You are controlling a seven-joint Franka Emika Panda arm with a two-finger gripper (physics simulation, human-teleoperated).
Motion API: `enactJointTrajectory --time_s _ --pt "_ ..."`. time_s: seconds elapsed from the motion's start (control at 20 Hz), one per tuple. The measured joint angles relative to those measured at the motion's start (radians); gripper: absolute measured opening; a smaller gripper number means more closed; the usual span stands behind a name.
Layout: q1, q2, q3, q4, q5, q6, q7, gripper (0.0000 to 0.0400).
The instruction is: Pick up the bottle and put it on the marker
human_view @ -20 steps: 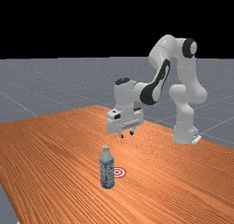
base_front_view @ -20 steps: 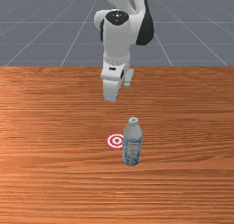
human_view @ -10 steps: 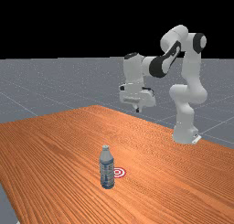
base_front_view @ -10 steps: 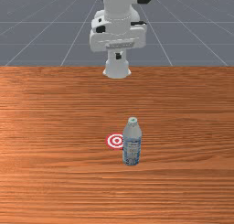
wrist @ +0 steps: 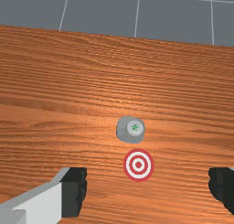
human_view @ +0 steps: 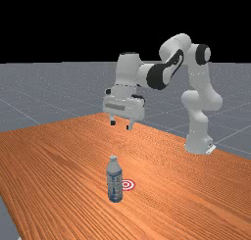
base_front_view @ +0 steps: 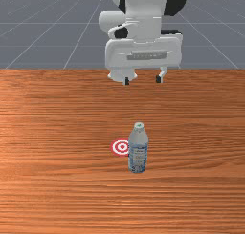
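My gripper (base_front_view: pixel 142 79) hangs high over the table in the front view, its two fingers wide apart with nothing between them. In the far view the gripper (human_view: pixel 121 125) is above and behind the bottle (human_view: pixel 114 181). Upright on the wood stands the bottle (base_front_view: pixel 138 152), clear with a blue label. Beside it, toward the front view's left and partly behind it, lies the red-and-white ringed marker (base_front_view: pixel 121 147). From the hand, the bottle (wrist: pixel 131 129) shows its cap, and the marker (wrist: pixel 138 165) lies nearer the open gripper (wrist: pixel 147 186).
The orange-brown table (human_view: pixel 63 151) lies under everything, with its edge (wrist: pixel 137 37) beyond the bottle as seen from the hand. The arm's base (human_view: pixel 198 142) stands at the far view's right.
My hand first rose and drew back from the bottle, then came forward again, turning so both fingers show apart. It has shifted toward the front view's right. Bottle and marker have stayed in place.
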Motion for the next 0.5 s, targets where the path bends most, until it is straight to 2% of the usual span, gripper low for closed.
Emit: enactJointTrajectory --time_s 0.25,0.5 --pt "0.007 0.241 -0.019 0.193 -0.008 0.029 0.053 0.0400" --pt "0.009 0.323 -0.022 0.201 -0.007 0.042 0.068 0.0400"
